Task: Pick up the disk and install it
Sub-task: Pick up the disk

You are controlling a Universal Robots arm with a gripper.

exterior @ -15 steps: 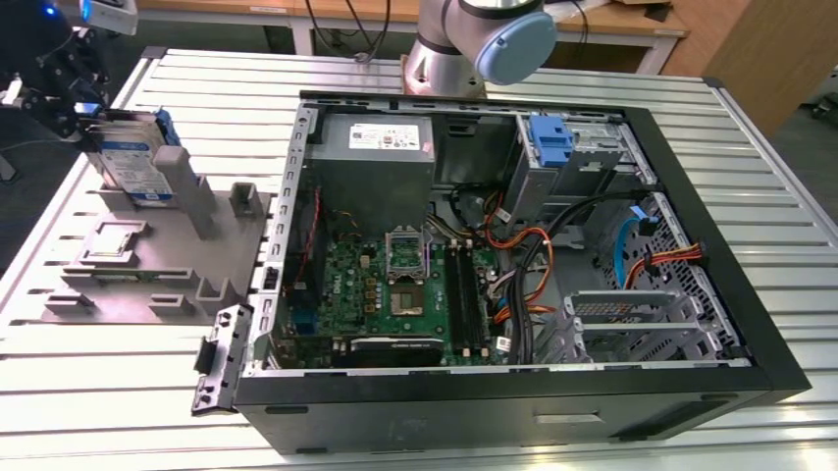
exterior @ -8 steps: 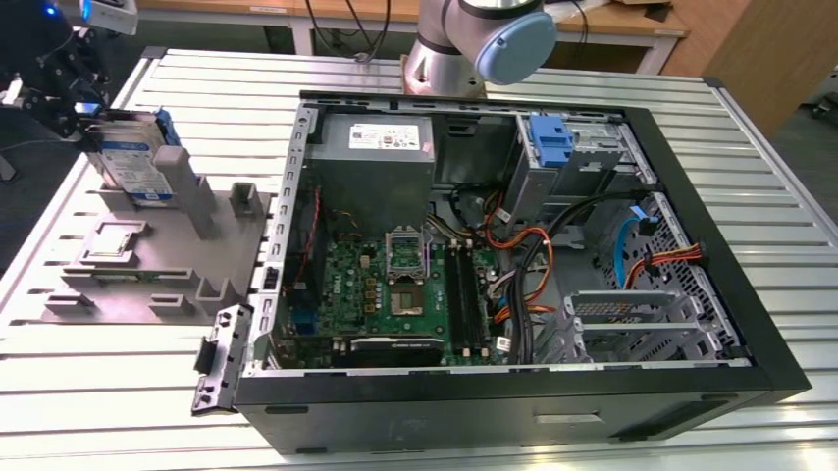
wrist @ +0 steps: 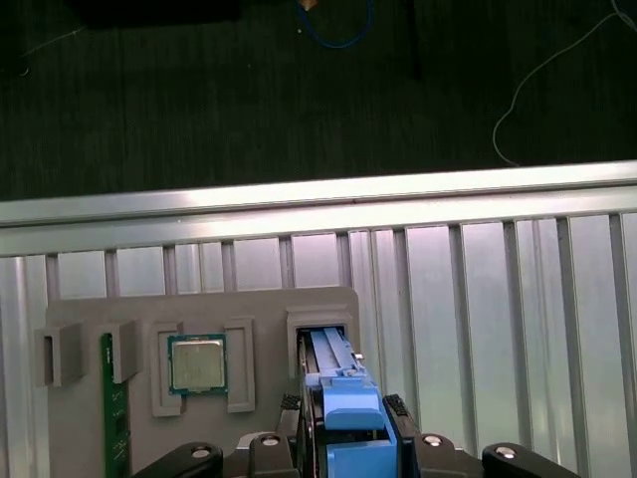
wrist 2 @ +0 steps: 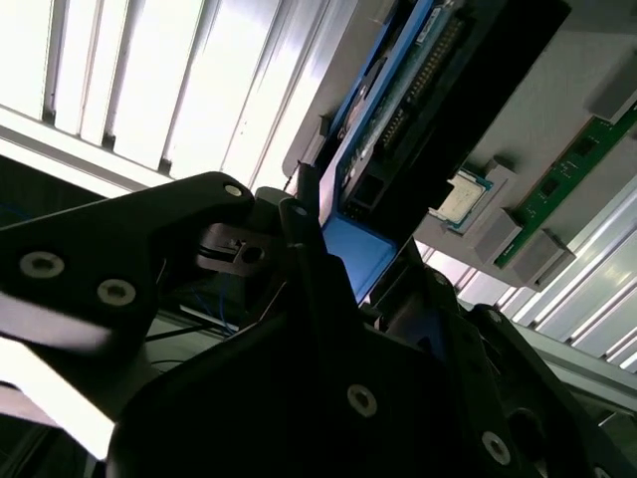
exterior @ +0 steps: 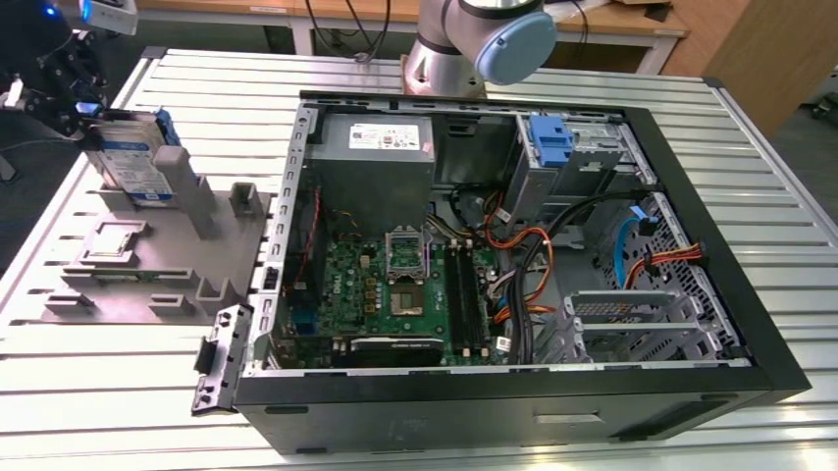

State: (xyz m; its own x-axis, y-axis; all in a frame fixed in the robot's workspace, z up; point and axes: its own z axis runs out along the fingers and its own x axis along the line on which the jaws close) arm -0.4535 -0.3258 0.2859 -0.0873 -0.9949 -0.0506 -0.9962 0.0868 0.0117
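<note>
The disk (exterior: 135,162) clamped on edge by the gripper (wrist: 343,408)
A flat grey metal slab with a blue-and-white label, framed in glossy blue plastic, the disk stands upright in a slot of the matte grey moulded fixture (exterior: 171,265) on the ribbed aluminium table (exterior: 131,373), at the exterior view's far left, beside the open black computer case (exterior: 524,402); the black gripper is drawn in narrow, its jaws pressed on both sides of the carrier's end (the disk sits in its slot), and in the first wrist view a square silver processor (wrist: 196,363) and a green memory stick (wrist: 107,408) lie in neighbouring recesses
</note>
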